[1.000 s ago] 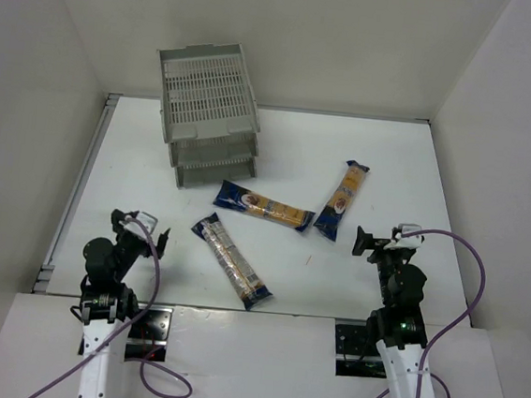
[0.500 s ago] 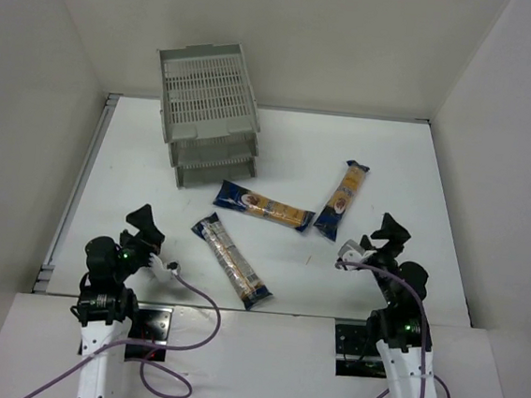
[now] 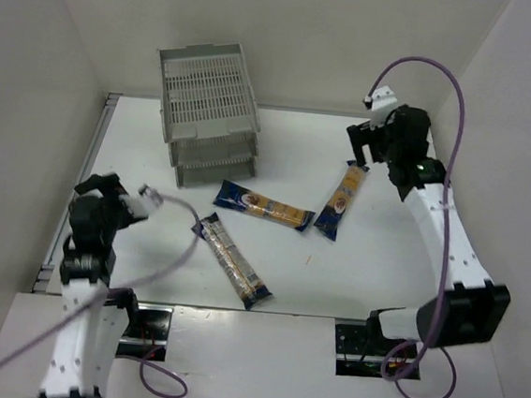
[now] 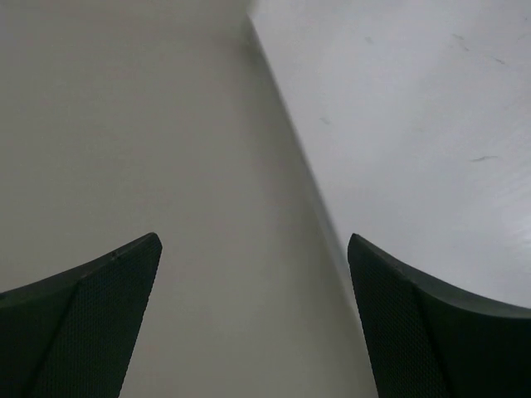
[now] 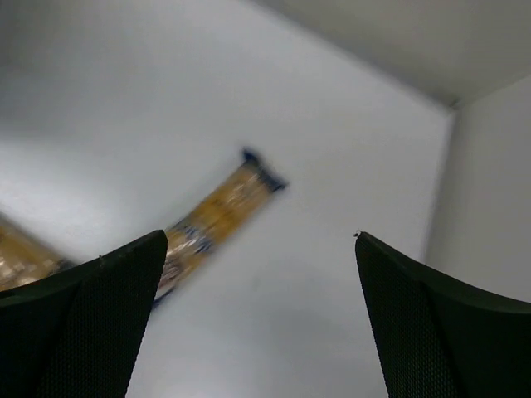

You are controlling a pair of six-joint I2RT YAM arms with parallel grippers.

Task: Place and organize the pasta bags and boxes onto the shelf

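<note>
Three spaghetti packs are lying on the table before the grey tray rack as the right gripper is hovering over the rightmost pack and the left gripper is hanging at the left edge, both claws apart and empty.

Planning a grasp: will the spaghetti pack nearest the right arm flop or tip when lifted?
Probably stiff: the spaghetti pack lies straight. Being long and narrow, it would likely tip if gripped at one end; mid-length seems safer.
</note>
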